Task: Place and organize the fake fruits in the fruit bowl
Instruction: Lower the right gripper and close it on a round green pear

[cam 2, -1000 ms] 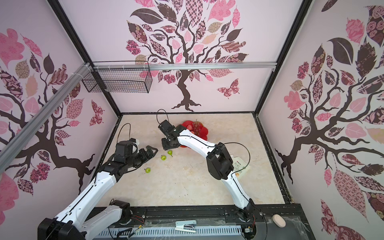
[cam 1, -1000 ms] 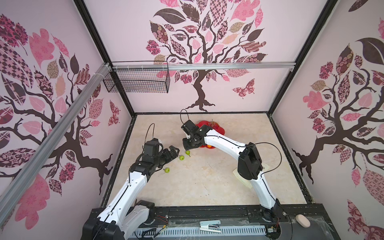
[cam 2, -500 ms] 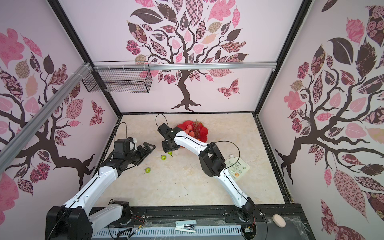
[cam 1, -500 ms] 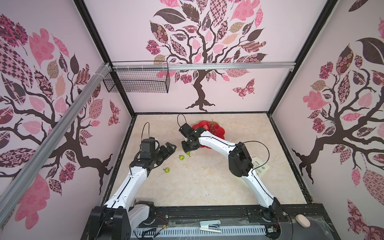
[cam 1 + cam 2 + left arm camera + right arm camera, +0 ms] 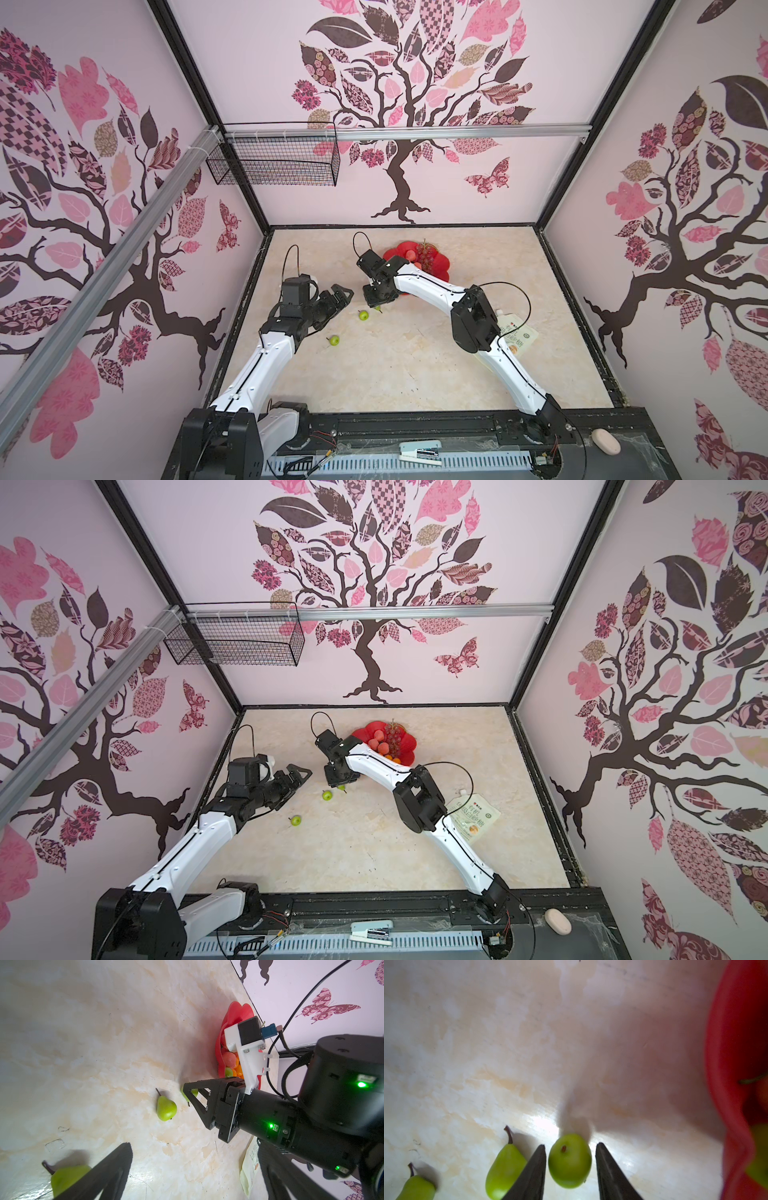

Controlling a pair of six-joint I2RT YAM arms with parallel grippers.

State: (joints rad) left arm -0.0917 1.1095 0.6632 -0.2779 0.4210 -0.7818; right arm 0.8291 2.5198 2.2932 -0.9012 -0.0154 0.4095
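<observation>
Three pears (image 5: 363, 315) lie on the table (image 5: 395, 365) near the red bowl (image 5: 442, 264). The right gripper (image 5: 571, 1145) straddles one pear, jaws just clear of it. The left gripper (image 5: 340, 296) hangs spread.

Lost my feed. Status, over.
Right claw open, straddling green pear on table. Left claw open, empty. Two other pears loose, one crowding right claw.

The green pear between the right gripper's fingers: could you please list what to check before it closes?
1. Pear centred between the fingers of the right gripper: ok.
2. Jaws open, gap on each side: ok.
3. Neighbouring pear outside the fingers: ok, but close beside one.
4. Free spot in the bowl: cannot tell, the arm hides part.
5. Left gripper apart from the right: ok.
</observation>
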